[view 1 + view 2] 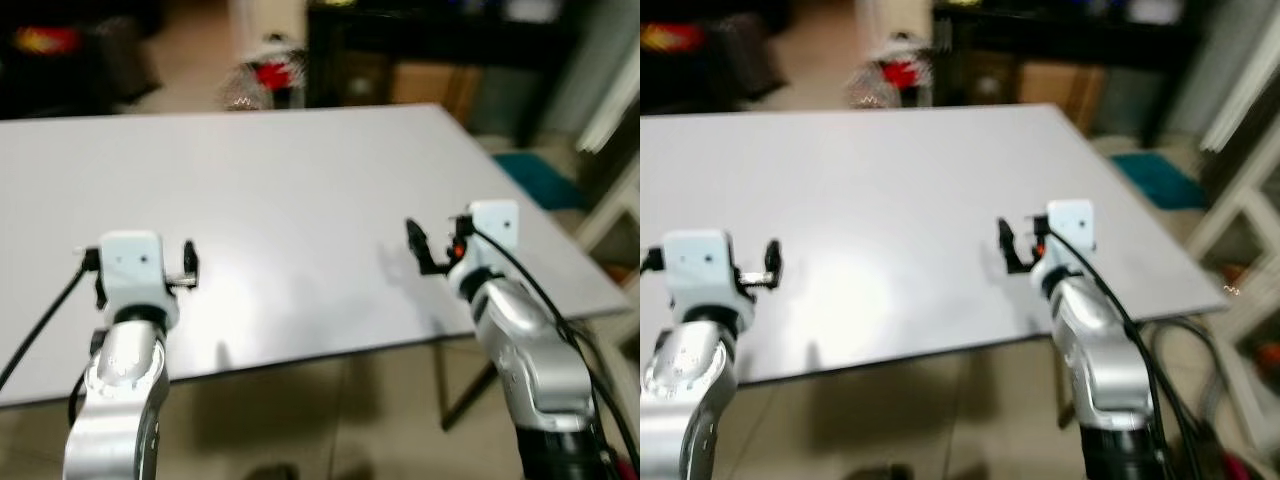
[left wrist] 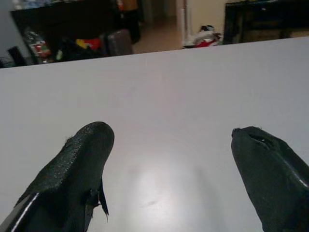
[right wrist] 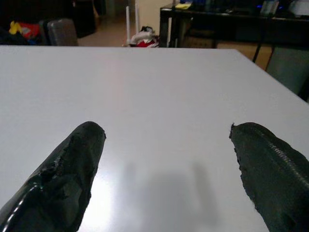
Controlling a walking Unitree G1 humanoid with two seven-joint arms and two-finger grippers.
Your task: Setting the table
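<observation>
A bare white table (image 1: pixel 300 190) spreads out in front of me; no dishes or cutlery lie on it. My left gripper (image 1: pixel 145 262) hovers over the near left part of the table, its two black fingers (image 2: pixel 82 164) spread wide with nothing between them. Over the near right part, close to the front edge, my right gripper (image 1: pixel 440 245) is open too, and only the tabletop (image 3: pixel 159 96) shows between its fingers (image 3: pixel 72 164).
The table's front edge runs just under both wrists, with tiled floor below and a dark table leg (image 1: pixel 465 400). Beyond the far edge stand a dark cabinet (image 1: pixel 430 40) and a red and white bundle (image 1: pixel 270 75). A teal object (image 1: pixel 540 175) and white frame (image 1: pixel 610 200) are at right.
</observation>
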